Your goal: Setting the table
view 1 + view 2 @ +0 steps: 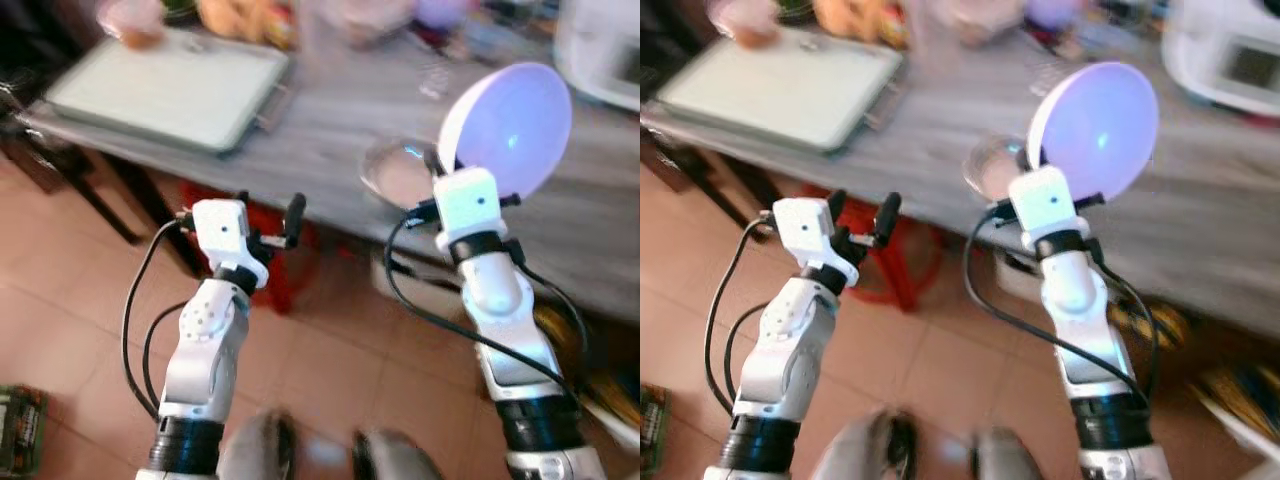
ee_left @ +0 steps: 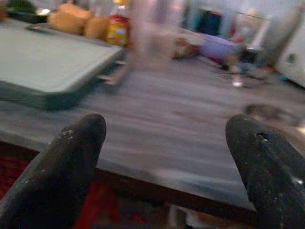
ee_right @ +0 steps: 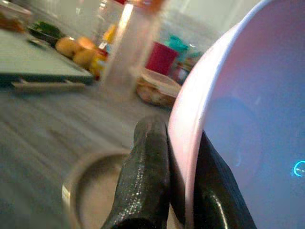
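bowl [image 1: 507, 128]: upright, above table [image 1: 340, 140] near edge, not set down
right gripper [image 3: 177, 191]: clamps bowl rim
left gripper [image 1: 268, 212]: wide, empty
metal dish [image 1: 395, 170]: on table, beneath bowl
left: laying bowl

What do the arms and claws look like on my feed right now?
Both arms are silver-white with rounded joint housings and black bands lower down. Loose black cables loop alongside each forearm. A boxy white wrist block sits behind the left claw and the right claw. The fingers are long, black, round-tipped and scuffed with pale specks.
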### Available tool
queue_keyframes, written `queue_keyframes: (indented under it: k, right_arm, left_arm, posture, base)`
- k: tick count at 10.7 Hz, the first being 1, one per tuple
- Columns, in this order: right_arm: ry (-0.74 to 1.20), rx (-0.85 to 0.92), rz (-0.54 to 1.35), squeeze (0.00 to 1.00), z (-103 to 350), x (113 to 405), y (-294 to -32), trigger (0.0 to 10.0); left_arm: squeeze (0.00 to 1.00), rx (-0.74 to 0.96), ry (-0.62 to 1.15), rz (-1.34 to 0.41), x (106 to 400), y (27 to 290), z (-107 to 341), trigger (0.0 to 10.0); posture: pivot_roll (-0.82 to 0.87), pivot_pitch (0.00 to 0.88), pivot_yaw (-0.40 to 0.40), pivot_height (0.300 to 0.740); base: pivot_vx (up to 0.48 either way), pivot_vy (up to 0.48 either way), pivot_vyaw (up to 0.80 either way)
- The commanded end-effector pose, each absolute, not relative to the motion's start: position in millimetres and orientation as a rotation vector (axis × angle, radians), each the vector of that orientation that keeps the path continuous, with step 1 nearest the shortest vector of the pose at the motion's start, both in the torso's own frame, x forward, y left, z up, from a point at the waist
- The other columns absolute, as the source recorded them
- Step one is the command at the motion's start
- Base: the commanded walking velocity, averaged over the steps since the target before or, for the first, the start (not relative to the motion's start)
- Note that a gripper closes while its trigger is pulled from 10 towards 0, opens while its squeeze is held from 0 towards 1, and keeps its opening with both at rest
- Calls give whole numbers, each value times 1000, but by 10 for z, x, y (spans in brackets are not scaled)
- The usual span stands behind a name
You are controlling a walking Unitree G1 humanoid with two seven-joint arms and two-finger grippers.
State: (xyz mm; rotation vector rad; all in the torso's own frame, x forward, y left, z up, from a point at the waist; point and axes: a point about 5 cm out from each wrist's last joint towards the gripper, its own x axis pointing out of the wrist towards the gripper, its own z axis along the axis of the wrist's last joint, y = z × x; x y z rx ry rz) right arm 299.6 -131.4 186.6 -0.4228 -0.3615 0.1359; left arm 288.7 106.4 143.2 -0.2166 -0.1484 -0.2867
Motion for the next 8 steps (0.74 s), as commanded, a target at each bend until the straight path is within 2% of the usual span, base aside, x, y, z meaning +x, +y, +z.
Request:
queue_keyframes:
  k: [1, 3, 8]
  right_arm:
    - [-381, -433, 151, 0, 1900, 2987, -1297, 10000]
    - [-358, -435, 212, 0, 1854, 2989, -1237, 10000]
    - [-325, -472, 392, 0, 1851, 3032, -1149, 10000]
  left_arm:
    - [0, -220, -151, -275, 2886, 1083, 1441, 10000]
    - [0, -212, -145, -274, 2864, 1098, 1421, 10000]
    - [0, -198, -117, -244, 2640, 1237, 1323, 10000]
  posture:
    - [-67, 184, 48, 740]
    - [-64, 183, 47, 740]
    - [-45, 208, 31, 740]
  base:
    - [454, 0, 0]
    - [444, 0, 0]
    - [0, 0, 0]
